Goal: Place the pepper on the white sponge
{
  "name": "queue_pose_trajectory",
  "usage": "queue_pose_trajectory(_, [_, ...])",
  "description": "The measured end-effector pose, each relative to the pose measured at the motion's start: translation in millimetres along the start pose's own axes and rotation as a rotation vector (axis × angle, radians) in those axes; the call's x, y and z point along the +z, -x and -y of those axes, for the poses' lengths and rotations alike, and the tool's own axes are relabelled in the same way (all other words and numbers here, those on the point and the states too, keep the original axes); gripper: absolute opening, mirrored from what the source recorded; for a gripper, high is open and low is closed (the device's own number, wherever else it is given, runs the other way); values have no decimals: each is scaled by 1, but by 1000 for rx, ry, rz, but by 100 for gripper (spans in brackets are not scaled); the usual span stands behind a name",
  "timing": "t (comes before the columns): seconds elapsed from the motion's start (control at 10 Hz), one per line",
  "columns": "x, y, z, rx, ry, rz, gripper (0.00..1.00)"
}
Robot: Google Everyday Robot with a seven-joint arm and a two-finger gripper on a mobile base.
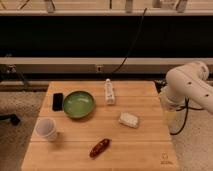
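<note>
The pepper (99,148) is a small glossy dark-red piece lying on the wooden table (145,150) near its front edge, left of centre. The white sponge (128,120) is a small whitish block lying to the pepper's upper right, about a hand's width away. My white arm (190,85) is folded at the table's right side. The gripper (169,116) hangs at the table's right edge, right of the sponge and far from the pepper. It holds nothing that I can see.
A green bowl (78,104) sits at the left centre, with a black flat device (58,101) to its left. A white bottle (109,92) lies at the back centre. A white cup (46,129) stands at the front left. A black cable hangs behind the table.
</note>
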Motion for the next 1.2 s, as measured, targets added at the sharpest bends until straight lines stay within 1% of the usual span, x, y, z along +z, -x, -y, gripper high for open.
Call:
queue_pose_trajectory(0.4, [0,0,0,0,0,0,80])
queue_pose_trajectory(0.5, [1,1,-1,-4,2,-2,80])
queue_pose_trajectory(0.6, [4,5,-3,-22,7,-9,80])
queue_pose_trajectory(0.7, [6,15,-5,-49,12,-11,80])
queue_pose_trajectory(0.8, [10,34,-7,-86,19,-17,80])
queue_pose_trajectory(0.9, [11,47,-9,-109,22,-20,80])
queue_pose_trajectory(1.2, [17,63,-14,-181,31,-34,80])
